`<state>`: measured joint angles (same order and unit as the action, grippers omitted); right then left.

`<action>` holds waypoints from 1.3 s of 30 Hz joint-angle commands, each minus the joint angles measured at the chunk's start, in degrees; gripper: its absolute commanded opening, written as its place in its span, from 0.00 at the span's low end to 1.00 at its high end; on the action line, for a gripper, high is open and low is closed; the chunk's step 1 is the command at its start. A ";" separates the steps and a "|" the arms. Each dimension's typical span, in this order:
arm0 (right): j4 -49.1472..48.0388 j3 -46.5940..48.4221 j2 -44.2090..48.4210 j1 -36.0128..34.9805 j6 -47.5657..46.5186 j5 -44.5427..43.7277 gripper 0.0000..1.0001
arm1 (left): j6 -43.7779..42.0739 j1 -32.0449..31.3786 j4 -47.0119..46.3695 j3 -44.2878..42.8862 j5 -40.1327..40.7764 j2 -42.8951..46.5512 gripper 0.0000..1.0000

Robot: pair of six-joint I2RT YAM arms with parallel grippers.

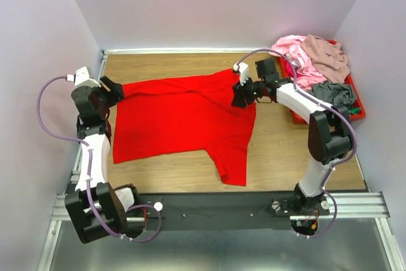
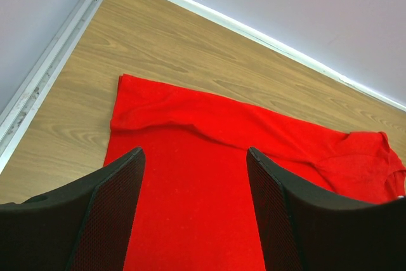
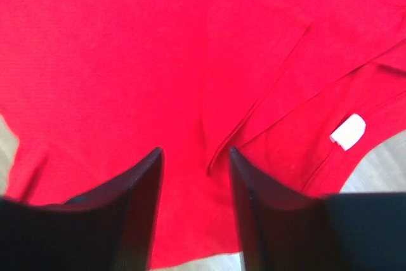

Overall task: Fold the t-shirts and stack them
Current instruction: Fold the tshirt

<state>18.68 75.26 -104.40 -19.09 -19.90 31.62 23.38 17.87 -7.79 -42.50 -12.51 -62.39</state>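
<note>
A bright red t-shirt (image 1: 181, 118) lies spread flat on the wooden table, one sleeve pointing toward the near edge. My left gripper (image 1: 117, 90) hovers open over the shirt's left edge; the left wrist view has red fabric (image 2: 190, 188) under the wide gap of the gripper (image 2: 195, 152). My right gripper (image 1: 240, 96) is over the shirt's far right part near the collar. Its jaws stand apart above the cloth (image 3: 158, 61) with nothing pinched in the gripper (image 3: 195, 152). A white neck label (image 3: 348, 131) shows to its right.
A red tray (image 1: 358, 103) at the back right holds a heap of pink (image 1: 295, 55), mauve-beige (image 1: 327, 55) and grey (image 1: 333, 93) shirts. White walls close the table on the left, back and right. Bare wood (image 1: 285, 150) shows right of the shirt.
</note>
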 commanded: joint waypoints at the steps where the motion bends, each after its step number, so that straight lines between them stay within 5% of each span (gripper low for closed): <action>1: 3.56 2.95 4.03 -0.33 -3.83 -0.57 0.66 | -0.96 -0.38 -0.03 0.40 -1.11 0.60 0.73; 5: 4.17 8.38 -0.78 -0.16 -2.43 -3.48 0.86 | -0.88 -0.38 -0.03 0.23 -1.46 0.43 0.73; 10: 10.76 20.49 -14.58 -0.07 2.47 -1.73 0.87 | -0.88 -0.29 -0.03 0.31 -1.64 0.34 0.73; 22: 13.05 37.41 -31.12 -0.16 12.08 -1.47 0.63 | -0.61 -0.38 -0.56 0.58 -2.78 -0.19 0.73; 39: 13.05 35.22 -32.80 -0.16 11.82 2.83 0.33 | -0.52 -0.38 -0.73 0.40 -3.57 -0.63 0.73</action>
<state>30.33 111.55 -136.84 -19.07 -7.44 32.08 23.38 17.87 -7.64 -42.50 -14.50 -62.85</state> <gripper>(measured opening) 0.377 0.731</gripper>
